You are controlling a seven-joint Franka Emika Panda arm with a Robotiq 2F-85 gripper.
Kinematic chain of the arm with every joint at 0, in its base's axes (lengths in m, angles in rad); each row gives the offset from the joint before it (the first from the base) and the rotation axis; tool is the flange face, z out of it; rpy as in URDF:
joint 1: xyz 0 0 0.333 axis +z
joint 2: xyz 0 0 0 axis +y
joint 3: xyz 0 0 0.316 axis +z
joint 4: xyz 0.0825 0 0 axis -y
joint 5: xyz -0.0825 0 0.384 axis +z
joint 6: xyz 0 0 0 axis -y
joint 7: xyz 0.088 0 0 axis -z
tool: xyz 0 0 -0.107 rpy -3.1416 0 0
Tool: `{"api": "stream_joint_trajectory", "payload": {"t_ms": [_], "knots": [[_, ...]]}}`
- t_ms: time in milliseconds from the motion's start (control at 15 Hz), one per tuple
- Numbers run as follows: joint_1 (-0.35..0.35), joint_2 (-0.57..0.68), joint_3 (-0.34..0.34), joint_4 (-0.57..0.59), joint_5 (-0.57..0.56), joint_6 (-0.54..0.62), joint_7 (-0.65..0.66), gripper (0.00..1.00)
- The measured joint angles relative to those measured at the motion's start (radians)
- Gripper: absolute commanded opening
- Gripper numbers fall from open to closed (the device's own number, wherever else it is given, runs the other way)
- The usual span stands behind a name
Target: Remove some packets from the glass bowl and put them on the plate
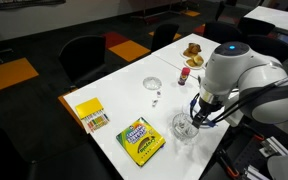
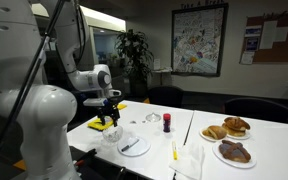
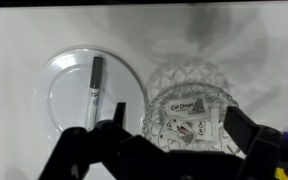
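Note:
In the wrist view the clear glass bowl (image 3: 184,78) sits right of the pale round plate (image 3: 66,100). Several small whitish printed packets (image 3: 189,110) lie inside the bowl. A thin stick-shaped item with a dark end (image 3: 94,82) lies on the plate. My gripper (image 3: 179,125) is open, with its two dark fingers on either side of the bowl, just above it, holding nothing. In both exterior views the gripper (image 1: 200,110) (image 2: 109,104) hangs over the bowl (image 1: 184,128), and the plate (image 2: 134,146) lies beside it.
A yellow-green crayon box (image 1: 141,140) lies next to the bowl, and a yellow box (image 1: 91,114) lies farther along the edge. A clear glass lid, a red jar (image 2: 167,122) and dishes of brown pastries (image 2: 229,128) stand farther off. A yellow marker (image 2: 174,152) lies near the plate.

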Motion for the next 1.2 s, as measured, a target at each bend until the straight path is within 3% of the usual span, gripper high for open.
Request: {"api": "stream_joint_trajectory", "payload": {"t_ms": [67,133,333,400,467,600,733,867,1200], "knots": [[0.0,0.0,0.0,0.0,-0.039,0.011,0.015,0.75],[-0.001,0.0,-0.001,0.0,-0.074,0.025,0.031,0.74],[-0.007,0.003,-0.004,0.0,-0.149,0.073,0.064,0.53],[-0.009,0.008,-0.006,0.0,-0.168,0.091,0.073,0.53],[-0.011,0.016,-0.009,0.0,-0.186,0.114,0.079,0.86],[-0.015,0.045,-0.023,0.001,-0.222,0.171,0.088,0.84],[-0.02,0.088,-0.042,0.006,-0.263,0.228,0.099,0.96],[-0.021,0.138,-0.061,0.024,-0.306,0.263,0.112,1.0],[-0.018,0.267,-0.088,0.096,-0.362,0.332,0.116,0.89]]}}
